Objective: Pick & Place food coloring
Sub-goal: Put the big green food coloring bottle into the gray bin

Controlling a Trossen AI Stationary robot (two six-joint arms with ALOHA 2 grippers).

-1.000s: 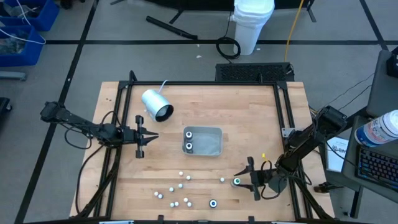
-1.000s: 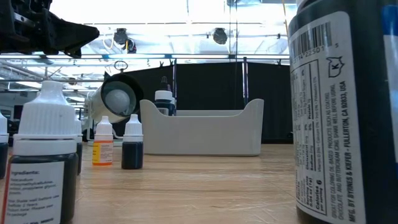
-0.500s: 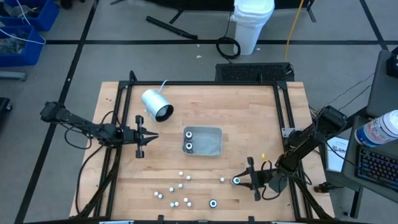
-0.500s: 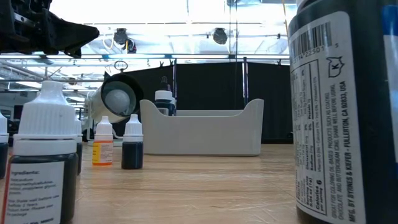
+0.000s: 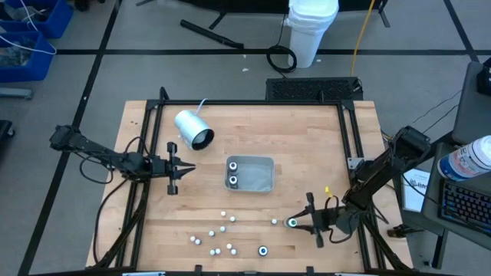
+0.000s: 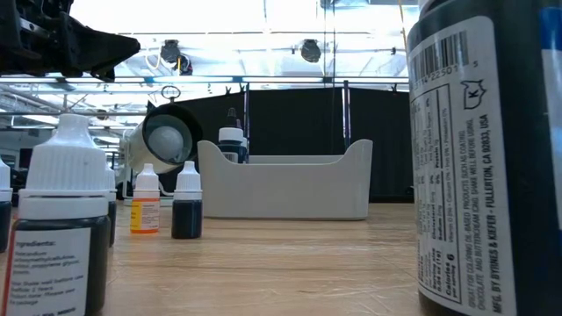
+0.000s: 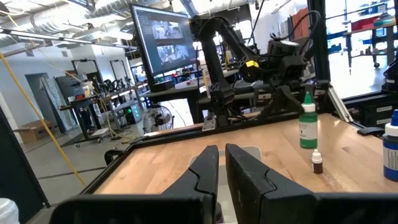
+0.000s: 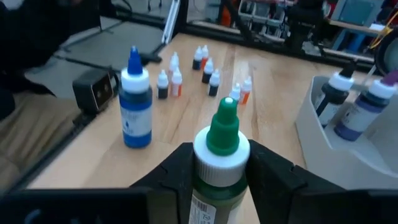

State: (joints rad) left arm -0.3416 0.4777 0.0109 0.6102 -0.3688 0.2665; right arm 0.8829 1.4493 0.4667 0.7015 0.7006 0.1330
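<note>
- The right gripper [image 5: 301,222] sits low at the near right of the light wooden table [image 5: 307,146], its two dark fingers [image 8: 177,165] clamped on the green-capped food coloring bottle [image 8: 219,163], which is held upright between them, a little off the table.
- Just to its left stands a blue-capped bottle [image 8: 136,107], by the table's near edge.
- A scatter of tiny white-topped bottles [image 5: 215,236] dots the near centre of the table, well apart from the shallow grey rectangular tray [image 5: 261,184].
- Inside that tray, two dark round bottles [image 5: 233,171] stand at its left end.
- The left gripper [image 5: 184,168] waits at the table's left side, fingers [image 7: 245,177] nearly together and holding nothing.
- A white-and-grey cylinder with a cord [image 5: 192,128] lies far left.
</note>
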